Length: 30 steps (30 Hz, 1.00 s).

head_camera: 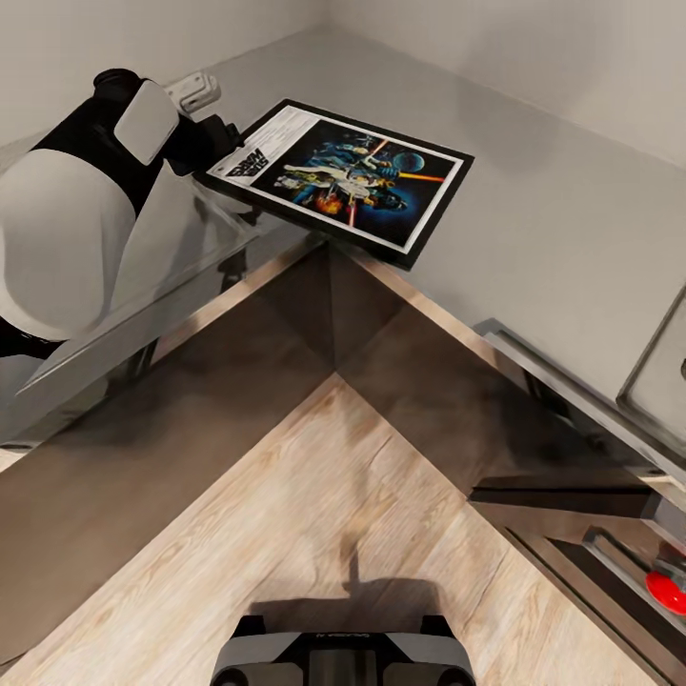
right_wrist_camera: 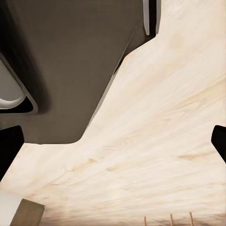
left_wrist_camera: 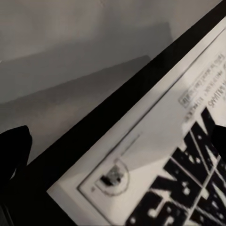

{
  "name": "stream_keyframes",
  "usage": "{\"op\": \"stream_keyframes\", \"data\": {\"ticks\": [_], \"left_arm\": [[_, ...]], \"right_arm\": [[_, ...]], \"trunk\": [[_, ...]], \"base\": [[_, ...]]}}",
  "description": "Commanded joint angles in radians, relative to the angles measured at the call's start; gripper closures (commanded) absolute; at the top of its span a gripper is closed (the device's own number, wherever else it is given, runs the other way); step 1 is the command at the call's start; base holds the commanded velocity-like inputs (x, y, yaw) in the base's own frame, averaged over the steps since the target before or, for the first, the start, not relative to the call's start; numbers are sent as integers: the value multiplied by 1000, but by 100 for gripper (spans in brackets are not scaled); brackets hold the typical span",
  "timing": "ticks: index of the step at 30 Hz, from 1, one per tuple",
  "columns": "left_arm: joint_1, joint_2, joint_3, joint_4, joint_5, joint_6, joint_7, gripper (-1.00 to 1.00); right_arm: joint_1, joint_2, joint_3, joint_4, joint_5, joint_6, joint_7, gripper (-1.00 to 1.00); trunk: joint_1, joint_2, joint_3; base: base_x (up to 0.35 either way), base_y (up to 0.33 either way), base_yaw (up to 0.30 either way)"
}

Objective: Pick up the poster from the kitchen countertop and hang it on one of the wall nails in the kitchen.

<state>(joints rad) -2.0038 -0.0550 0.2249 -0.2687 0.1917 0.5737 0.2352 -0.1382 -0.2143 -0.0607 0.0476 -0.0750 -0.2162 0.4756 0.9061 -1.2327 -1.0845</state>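
The poster (head_camera: 348,179) sits above the inner corner of the L-shaped tabletop (head_camera: 534,210), with its title end toward the left gripper (head_camera: 221,143) at the tabletop's left arm. The hob (head_camera: 657,376) lies far right. The floor (head_camera: 314,534) lies before the cabinet fronts (head_camera: 419,381).

Kitchen corner, as I see it from the rig: poster (head_camera: 348,179), black frame w/ white border, blue-black space art w/ orange-red streaks, black lettering on its white title strip. Countertop (head_camera: 534,191) plain light grey; cabinet fronts (head_camera: 314,314) dark glossy brown. Floor (head_camera: 314,514) pale wood grain, same light planks in my right wrist cam. My left arm (head_camera: 86,200): white shells over black joints. Red knob (head_camera: 667,591) at lower right.
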Motion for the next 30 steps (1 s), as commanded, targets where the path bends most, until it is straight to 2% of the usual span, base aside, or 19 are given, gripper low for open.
{"op": "stream_keyframes", "data": {"ticks": [1, 8, 17, 22, 30], "left_arm": [[0, 0, 4, 11, 15, 8, 13, -100], [0, -1, -4, 4, 15, 9, 13, -100], [0, -6, -12, -109, 18, 33, 11, -100], [0, -37, -11, -213, 16, 120, 11, -100], [0, -66, -3, -246, 19, 143, 11, -100]], "right_arm": [[-1, 0, -5, 5, -8, -3, 8, -100], [-1, -1, -5, 4, -8, -3, 8, -100], [-1, -2, -5, 5, -8, -3, 8, -100], [-1, -2, -5, 4, -8, -3, 7, -100], [-1, -2, -7, 4, -9, -2, 7, -100]], "trunk": [[0, 0, -1], [0, 0, -1], [0, 0, -1], [0, 0, -1], [0, 0, -1]], "base": [[-7, 0, 0], [-2, 0, 0], [0, 0, 0], [0, 0, 0], [22, -16, 0]]}}
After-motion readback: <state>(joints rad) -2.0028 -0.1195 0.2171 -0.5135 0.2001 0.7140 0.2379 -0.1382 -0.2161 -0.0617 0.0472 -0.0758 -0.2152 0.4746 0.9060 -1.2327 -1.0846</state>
